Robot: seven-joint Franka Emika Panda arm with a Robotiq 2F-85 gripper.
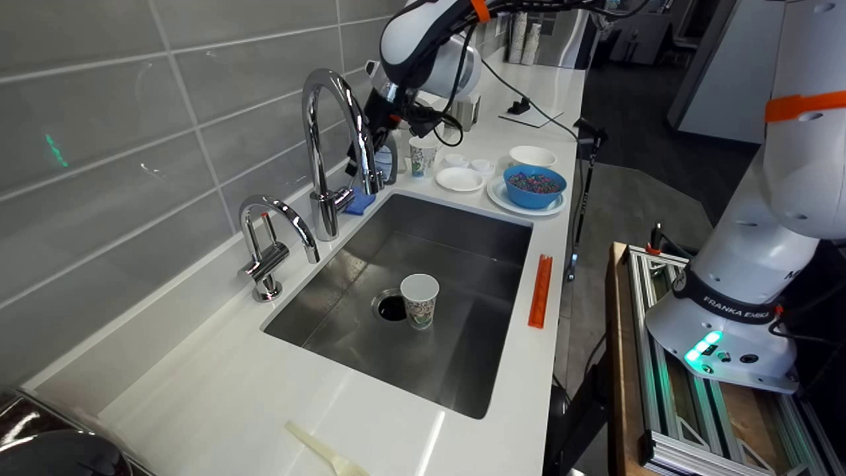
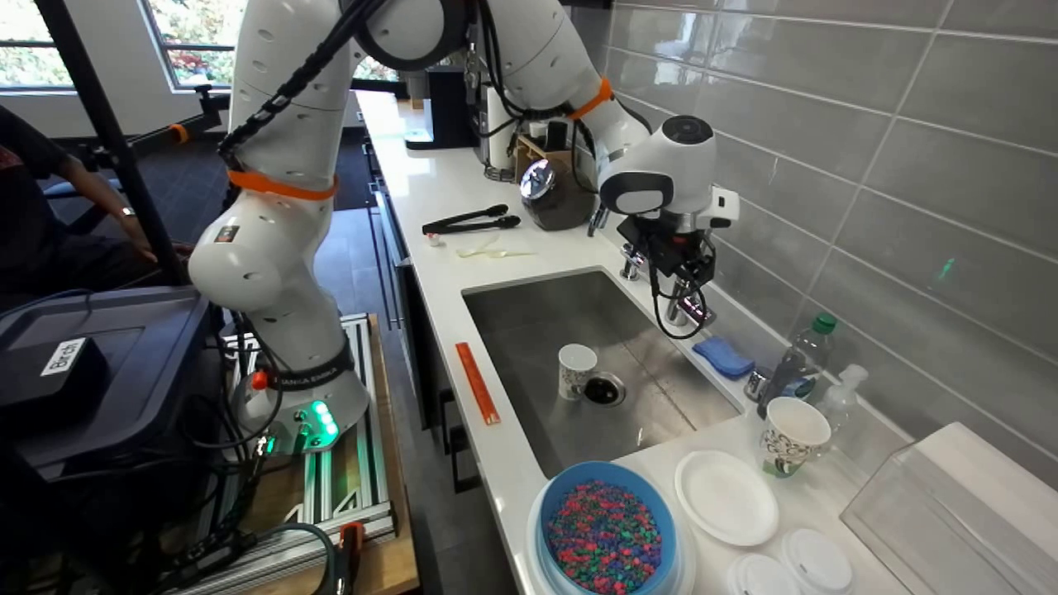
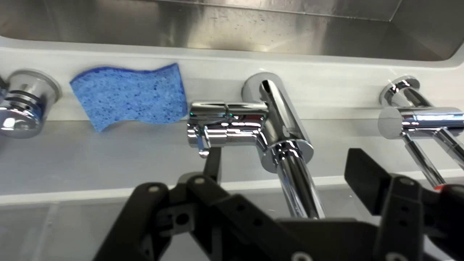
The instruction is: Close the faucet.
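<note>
The tall chrome gooseneck faucet [image 1: 325,215] stands at the sink's wall-side edge. In an exterior view its base [image 2: 678,310] shows, while the arm hides its upper part. In the wrist view its body [image 3: 279,112] carries a side handle [image 3: 226,123] with a thin lever [image 3: 203,143]. My gripper [image 3: 285,161] is open, with its fingers on either side of the spout pipe. One fingertip is close beside the lever; I cannot tell if they touch. In an exterior view the gripper [image 1: 370,129] is partly hidden behind the gooseneck. No water stream shows from the spout.
A short chrome tap [image 1: 264,261] stands beside the faucet. A blue sponge [image 3: 130,94] lies near the handle. The steel sink [image 1: 456,251] holds a paper cup [image 1: 420,304]. The tiled wall [image 2: 934,165] is close behind. A bottle [image 2: 798,359] stands past the sponge.
</note>
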